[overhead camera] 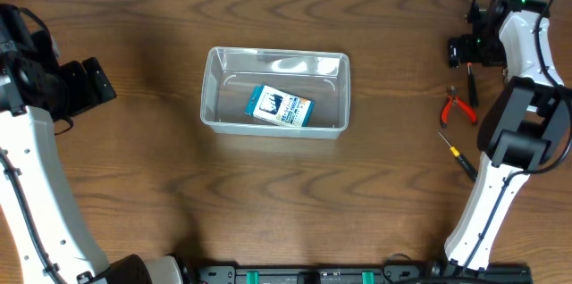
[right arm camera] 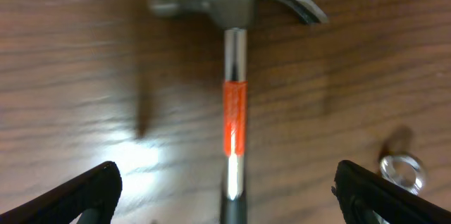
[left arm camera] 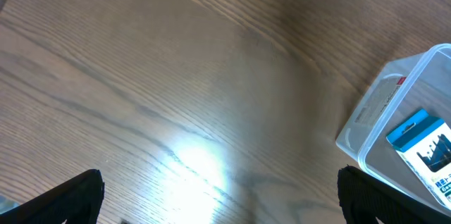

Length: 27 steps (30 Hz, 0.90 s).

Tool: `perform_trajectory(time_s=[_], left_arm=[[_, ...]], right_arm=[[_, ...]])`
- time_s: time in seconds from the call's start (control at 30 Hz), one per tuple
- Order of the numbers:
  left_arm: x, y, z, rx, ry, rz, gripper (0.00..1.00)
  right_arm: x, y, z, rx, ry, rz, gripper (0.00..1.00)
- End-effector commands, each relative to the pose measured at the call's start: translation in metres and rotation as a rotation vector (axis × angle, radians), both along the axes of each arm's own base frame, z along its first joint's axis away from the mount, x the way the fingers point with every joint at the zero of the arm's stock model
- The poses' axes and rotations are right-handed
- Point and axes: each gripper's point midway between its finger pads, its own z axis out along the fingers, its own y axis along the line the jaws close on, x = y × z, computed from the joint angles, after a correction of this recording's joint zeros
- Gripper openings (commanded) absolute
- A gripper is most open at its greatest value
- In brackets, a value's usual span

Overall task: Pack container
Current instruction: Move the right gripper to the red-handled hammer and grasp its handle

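Observation:
The clear plastic container (overhead camera: 275,92) sits mid-table with a small blue-and-white box (overhead camera: 280,106) inside; both also show in the left wrist view, the container (left arm camera: 394,111) and the box (left arm camera: 426,143). My left gripper (left arm camera: 222,199) is open and empty over bare table, left of the container. My right gripper (right arm camera: 229,196) is open above a small hammer (right arm camera: 236,83) with a steel head and red-banded shaft, its fingers wide on either side of the handle, not touching. In the overhead view the hammer handle (overhead camera: 471,87) pokes out below the right gripper (overhead camera: 466,52).
Red-handled pliers (overhead camera: 458,108) and a screwdriver (overhead camera: 458,154) lie near the right edge beside the right arm. A small metal ring (right arm camera: 403,170) lies right of the hammer handle.

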Motion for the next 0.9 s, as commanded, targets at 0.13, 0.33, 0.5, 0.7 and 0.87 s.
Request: perform_trajectory(time_s=[0.13, 0.33, 0.5, 0.7, 0.87], left_arm=[[-0.003, 0.0, -0.003, -0.001, 0.017, -0.008, 0.98], [-0.005, 0.0, -0.004, -0.004, 0.025, -0.007, 0.98], [-0.005, -0.001, -0.004, -0.004, 0.026, -0.007, 0.98], [-0.007, -0.001, -0.005, -0.008, 0.033, -0.007, 0.98], [-0.009, -0.002, -0.006, -0.012, 0.043, -0.007, 0.98]], right_arm=[[0.009, -0.002, -0.012, 0.001, -0.023, -0.017, 0.99], [0.008, 0.006, -0.028, 0.053, -0.006, -0.017, 0.99], [0.005, 0.008, -0.037, 0.064, 0.013, -0.024, 0.99], [0.007, 0.007, -0.037, 0.065, 0.002, -0.042, 0.93], [0.005, 0.008, -0.038, 0.08, 0.007, -0.085, 0.85]])
